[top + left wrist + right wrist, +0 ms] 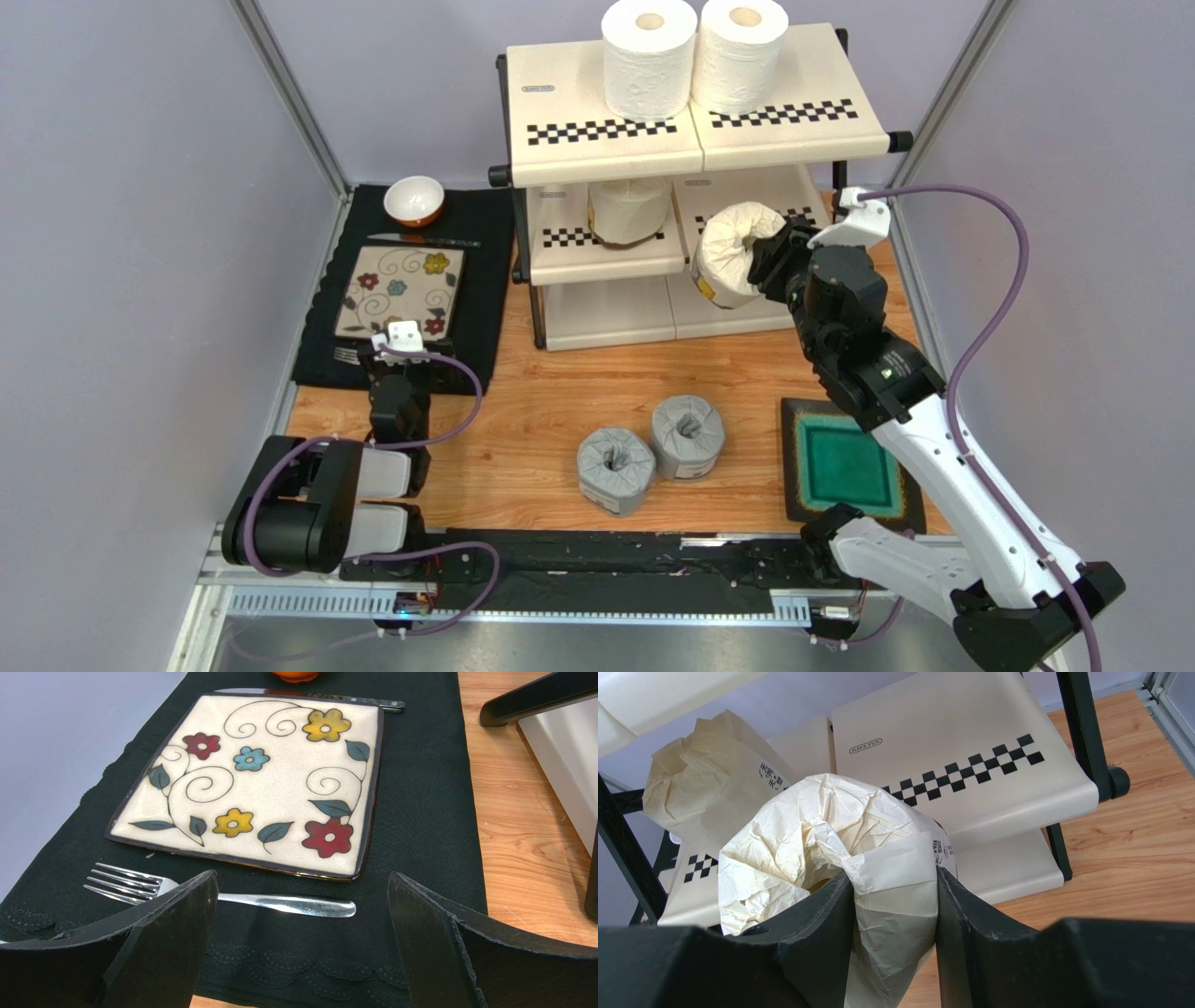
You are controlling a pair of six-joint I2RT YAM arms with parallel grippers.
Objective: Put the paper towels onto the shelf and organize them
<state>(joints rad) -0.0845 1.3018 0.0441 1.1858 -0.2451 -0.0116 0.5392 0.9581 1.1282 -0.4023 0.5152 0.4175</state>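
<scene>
My right gripper (769,259) is shut on a cream-wrapped paper towel roll (730,252), held in the air in front of the right half of the shelf's (561,84) middle tier. In the right wrist view the fingers (962,917) pinch the roll's wall (829,833), one inside the crumpled end and one outside. A second cream roll (630,210) stands on the middle tier's left half. Two white rolls (650,56) (742,52) stand on the top tier. Two grey-wrapped rolls (616,469) (687,437) lie on the table. The left gripper (302,917) hangs open over the black mat.
A floral square plate (400,287) lies on a black placemat (484,266), with a fork (210,896) near it, a knife (316,698) behind it and a small bowl (414,200) at the back. A green square dish (846,469) sits beside the right arm.
</scene>
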